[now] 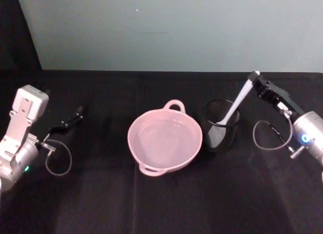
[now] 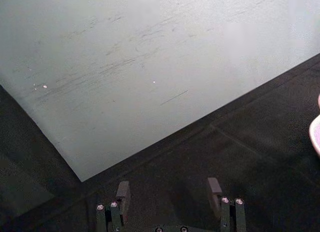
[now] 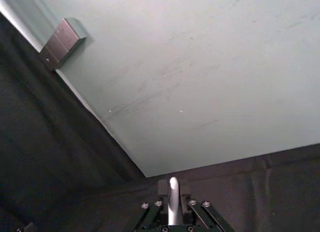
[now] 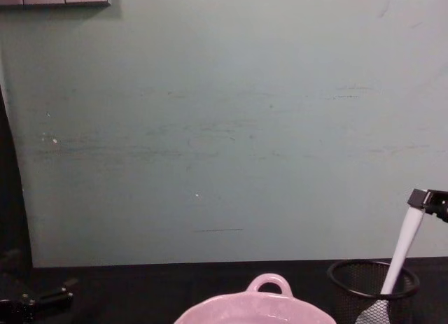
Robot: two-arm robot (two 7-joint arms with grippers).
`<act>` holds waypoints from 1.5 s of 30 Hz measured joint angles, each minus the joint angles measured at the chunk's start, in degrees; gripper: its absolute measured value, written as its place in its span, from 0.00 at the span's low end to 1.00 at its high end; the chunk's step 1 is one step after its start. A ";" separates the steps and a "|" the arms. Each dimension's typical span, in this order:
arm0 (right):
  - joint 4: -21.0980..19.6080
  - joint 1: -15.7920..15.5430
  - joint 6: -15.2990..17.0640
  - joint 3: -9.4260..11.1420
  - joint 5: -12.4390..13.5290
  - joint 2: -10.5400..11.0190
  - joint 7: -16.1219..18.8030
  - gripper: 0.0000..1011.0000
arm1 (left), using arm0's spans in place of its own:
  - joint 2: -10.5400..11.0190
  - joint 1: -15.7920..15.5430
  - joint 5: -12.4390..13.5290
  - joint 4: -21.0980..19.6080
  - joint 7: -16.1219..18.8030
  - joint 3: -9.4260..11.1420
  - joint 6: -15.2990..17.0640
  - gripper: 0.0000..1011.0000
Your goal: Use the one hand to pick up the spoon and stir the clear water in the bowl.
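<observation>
Pale-pink glossy ceramic bowl point(image 1: 132, 143) sits closest in the head view, mid black-clothed worktop point(image 1: 161, 208), with clear water point(image 1: 164, 138) inside that shows by faint glints alone. Just beside it, on the robot's right, stands a black wire-mesh cup point(image 1: 220, 130). A slim white plastic spoon point(image 1: 237, 105) leans out of it, scoop end down inside. Long black right tool point(image 1: 254, 79) is at the handle's tip. Left tool point(image 1: 79, 111) is parked low, well apart on the far left. Left wrist view: left tool point(image 2: 168, 192) has its fingers spread, nothing between them, and a sliver of bowl point(image 2: 316, 134) shows at the edge. Right wrist view: right tool point(image 3: 173, 204) is clamped on the spoon point(image 3: 173, 194), handle tip poking up between the fingers. Chest view: spoon point(image 4: 402, 250) stands tilted in the mesh cup point(image 4: 346, 282), taller than it, its top held by the right tool point(image 4: 425, 199), with the bowl point(image 4: 280, 306) low in front. Judgement: grasp made, spoon not yet lifted out. Left to do: the lift, the carry across to the bowl, the stirring.
</observation>
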 joint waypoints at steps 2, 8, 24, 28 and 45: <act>-0.29 -0.07 -0.16 -0.07 -0.20 0.14 -0.03 0.12 | 0.00 0.00 0.00 0.00 0.00 0.00 0.00 1.00; -4.49 -0.93 -2.06 -0.72 -4.05 1.71 -1.07 0.09 | 0.00 0.00 0.00 0.00 0.00 0.00 0.00 1.00; -15.99 0.50 -1.07 -1.89 -14.33 6.45 0.23 0.09 | 0.00 0.00 0.00 0.00 0.00 0.00 0.00 1.00; -18.10 1.73 0.58 -2.24 -15.91 7.75 1.59 0.09 | 0.00 0.00 0.00 0.00 0.00 0.00 0.00 1.00; -20.21 4.44 3.98 -2.96 -16.90 9.11 3.15 0.09 | 0.00 0.00 0.00 0.00 0.00 0.00 0.00 1.00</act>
